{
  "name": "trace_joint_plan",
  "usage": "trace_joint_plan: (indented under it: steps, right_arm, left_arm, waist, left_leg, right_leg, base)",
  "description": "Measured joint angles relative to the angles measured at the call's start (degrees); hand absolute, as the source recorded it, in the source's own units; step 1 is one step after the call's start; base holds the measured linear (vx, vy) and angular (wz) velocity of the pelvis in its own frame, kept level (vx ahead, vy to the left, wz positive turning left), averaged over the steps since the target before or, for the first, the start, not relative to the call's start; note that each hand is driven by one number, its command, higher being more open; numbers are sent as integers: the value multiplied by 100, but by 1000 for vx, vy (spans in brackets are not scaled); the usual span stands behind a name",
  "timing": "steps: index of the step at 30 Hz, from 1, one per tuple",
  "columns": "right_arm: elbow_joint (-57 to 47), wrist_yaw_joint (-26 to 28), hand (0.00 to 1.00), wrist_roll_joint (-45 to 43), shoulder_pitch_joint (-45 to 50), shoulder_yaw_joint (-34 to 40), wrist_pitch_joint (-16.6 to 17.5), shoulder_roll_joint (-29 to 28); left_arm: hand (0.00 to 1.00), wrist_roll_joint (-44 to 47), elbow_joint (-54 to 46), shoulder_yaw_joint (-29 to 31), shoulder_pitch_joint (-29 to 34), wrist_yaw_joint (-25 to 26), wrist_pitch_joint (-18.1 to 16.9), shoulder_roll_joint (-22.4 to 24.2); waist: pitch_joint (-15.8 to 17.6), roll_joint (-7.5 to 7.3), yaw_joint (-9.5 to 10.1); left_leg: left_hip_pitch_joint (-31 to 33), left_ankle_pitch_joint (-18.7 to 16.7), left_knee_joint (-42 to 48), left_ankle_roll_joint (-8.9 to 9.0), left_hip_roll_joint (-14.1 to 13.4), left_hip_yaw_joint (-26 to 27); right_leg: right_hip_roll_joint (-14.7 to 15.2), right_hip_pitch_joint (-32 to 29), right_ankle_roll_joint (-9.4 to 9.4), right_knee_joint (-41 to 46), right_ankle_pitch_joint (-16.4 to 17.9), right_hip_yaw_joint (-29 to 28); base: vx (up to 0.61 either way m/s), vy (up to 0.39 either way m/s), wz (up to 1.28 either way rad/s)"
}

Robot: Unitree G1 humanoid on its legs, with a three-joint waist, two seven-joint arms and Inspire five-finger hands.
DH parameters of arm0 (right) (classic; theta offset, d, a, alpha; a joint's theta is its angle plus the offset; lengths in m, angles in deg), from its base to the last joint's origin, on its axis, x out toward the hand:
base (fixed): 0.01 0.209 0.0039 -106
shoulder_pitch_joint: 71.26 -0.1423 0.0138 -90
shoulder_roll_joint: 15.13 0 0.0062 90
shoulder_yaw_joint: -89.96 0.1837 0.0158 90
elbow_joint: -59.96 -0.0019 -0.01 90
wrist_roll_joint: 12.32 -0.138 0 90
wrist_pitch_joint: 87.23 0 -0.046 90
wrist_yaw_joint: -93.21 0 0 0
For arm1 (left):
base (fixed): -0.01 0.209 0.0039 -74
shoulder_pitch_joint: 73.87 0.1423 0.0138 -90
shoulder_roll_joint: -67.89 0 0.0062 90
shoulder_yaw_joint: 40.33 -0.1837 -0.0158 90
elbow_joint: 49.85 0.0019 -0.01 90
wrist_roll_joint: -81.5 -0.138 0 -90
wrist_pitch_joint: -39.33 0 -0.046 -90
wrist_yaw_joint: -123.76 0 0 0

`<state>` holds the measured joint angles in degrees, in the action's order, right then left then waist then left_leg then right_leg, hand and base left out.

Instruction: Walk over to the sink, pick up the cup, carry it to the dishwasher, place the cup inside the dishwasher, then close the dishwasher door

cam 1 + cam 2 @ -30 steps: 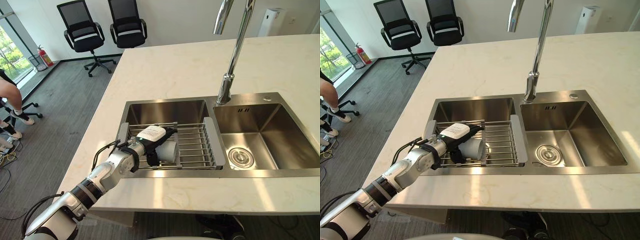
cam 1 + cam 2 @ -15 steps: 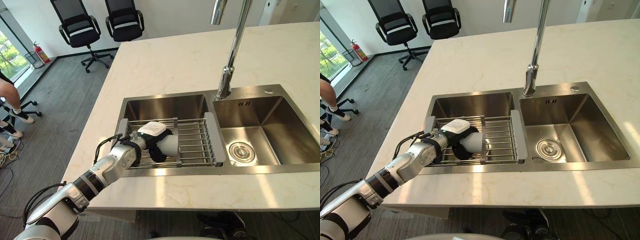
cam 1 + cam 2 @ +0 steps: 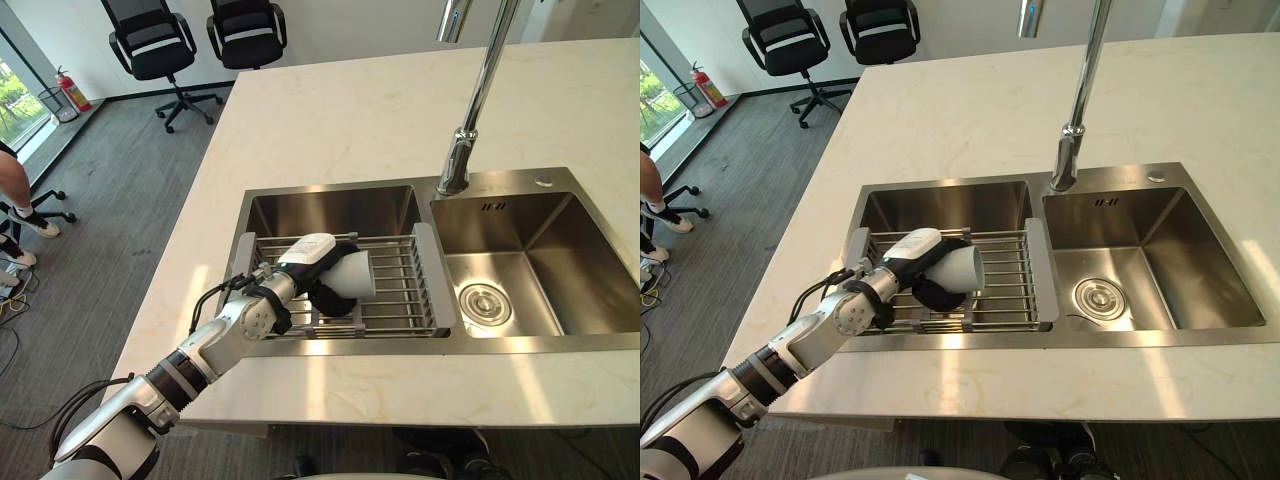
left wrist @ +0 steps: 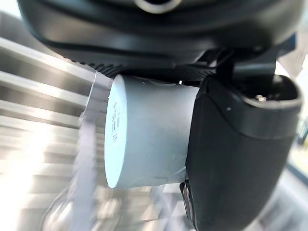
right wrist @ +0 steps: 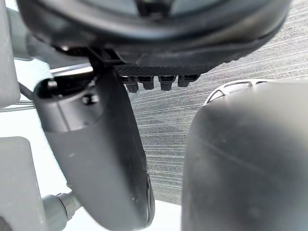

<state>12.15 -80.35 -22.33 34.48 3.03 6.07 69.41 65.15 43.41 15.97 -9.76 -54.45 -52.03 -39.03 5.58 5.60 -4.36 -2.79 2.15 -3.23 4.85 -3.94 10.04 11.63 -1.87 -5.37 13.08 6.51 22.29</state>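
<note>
The left hand [image 3: 312,262] is curled round the cup [image 3: 356,275], which lies sideways in it over the rack [image 3: 400,297]. The cup looks light, hard and smooth, so it could slip. Holding its side seems best. Beyond the hand stand the sink wall [image 3: 330,208] and the tap [image 3: 468,130]. Straight up is open.

A silver-grey arm [image 3: 195,360] bears the dark left hand [image 3: 326,294].

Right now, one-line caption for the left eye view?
Left robot hand grips the cup over the wire rack.
</note>
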Motion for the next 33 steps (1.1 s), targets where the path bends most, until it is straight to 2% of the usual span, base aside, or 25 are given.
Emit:
trace_joint_plan:
  steps: [4, 9, 12, 17, 20, 26, 33]
  right_arm:
    - [1, 3, 100, -7, 90, 56, 18, -5]
    - [2, 11, 100, -9, 139, 86, 50, -52]
    - [5, 12, 100, -44, 201, 124, 87, -134]
    - [66, 11, 100, -172, 248, 182, 120, -330]
    - [185, 6, 100, -187, 179, 181, 137, -495]
    - [393, -11, 100, -234, 40, 183, 152, -608]
    - [596, -35, 100, -261, -10, 301, 150, -618]
  left_arm:
    - [0, 324, -591, 869, 318, 331, -453, 3]
    - [0, 395, -1010, 1404, 965, 461, -785, 32]
    - [0, 540, -1259, 1785, 1423, 468, -966, 125]
    - [0, 1122, -1617, 2535, 2198, 490, -1202, 594]
    - [0, 1351, -1776, 2644, 2616, 487, -1272, 884]
    - [0, 2224, -1854, 2701, 3232, 287, -1338, 1477]
    - [0, 2663, -1856, 2895, 3509, 166, -1465, 1796]
  waist:
    - [-13, -6, 203]
    - [-123, -44, 273]
    - [-214, -131, 390]
    - [-414, -308, 615]
    - [-501, -364, 715]
    - [-577, -363, 838]
    - [-613, -367, 924]
  left_leg:
    - [-23, -2, 9, -31, -72, -20]
    - [-15, -4, 19, -42, -108, -101]
    - [16, -4, 32, -42, -124, -125]
    - [47, -14, 42, -54, -120, -162]
    - [73, -30, 67, -70, -123, -197]
    - [131, -60, 128, -86, -129, -243]
    - [127, -90, 168, -73, -161, -240]
  right_leg:
    - [-68, 46, 40, -1, 23, 38]
    - [-102, 90, 65, -10, 42, 118]
    - [-120, 88, 68, -27, 41, 142]
    - [-125, 106, 66, -75, 32, 178]
    - [-145, 154, 70, -152, 6, 217]
    - [-191, 212, 73, -306, -71, 230]
    - [-246, 249, 93, -378, -108, 196]
  base:
    - [-10, -21, 2]
    - [-9, -12, 7]
    - [6, -6, 3]
    - [21, 2, 4]
    - [9, 5, 6]
    - [-1, 5, 4]
    - [0, 0, 0]
